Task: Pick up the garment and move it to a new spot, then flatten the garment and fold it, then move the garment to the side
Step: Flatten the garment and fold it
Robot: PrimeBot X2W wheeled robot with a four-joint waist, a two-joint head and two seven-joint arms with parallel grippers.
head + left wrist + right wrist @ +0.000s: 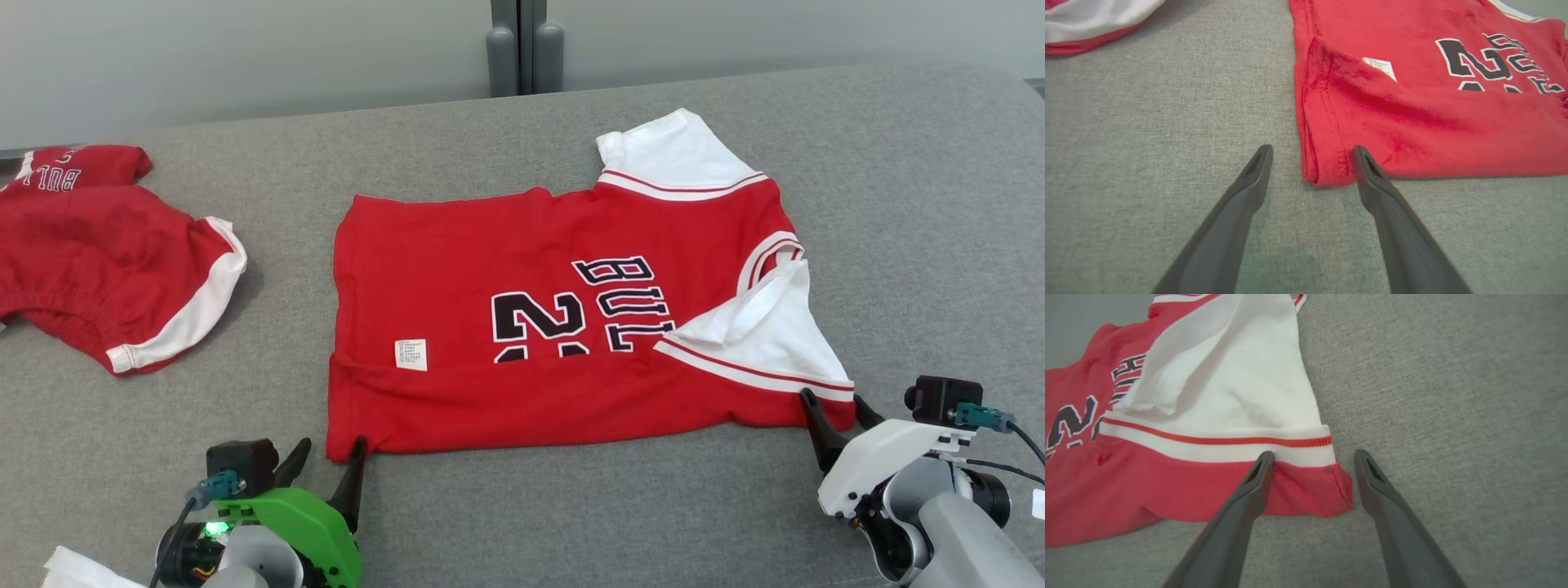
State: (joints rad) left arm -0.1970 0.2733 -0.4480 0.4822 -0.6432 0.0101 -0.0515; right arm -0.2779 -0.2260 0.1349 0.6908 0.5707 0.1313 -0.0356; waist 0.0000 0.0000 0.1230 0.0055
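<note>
Red-and-white jersey [531, 261] flat on grey fabric surface [571, 506]; left gripper [1310, 153], right gripper [1313, 455] fingers apart, each straddling a near-edge corner.

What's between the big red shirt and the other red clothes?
Nothing: just bare grey fabric between the shirt and the other clothes, seen in the head view.

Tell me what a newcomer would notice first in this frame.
The red jersey with black lettering and white sleeves lies in the middle of the grey fabric surface, its near edge folded over. The open left end effector and right end effector each straddle a near corner. A second red garment sits crumpled at far left.
</note>
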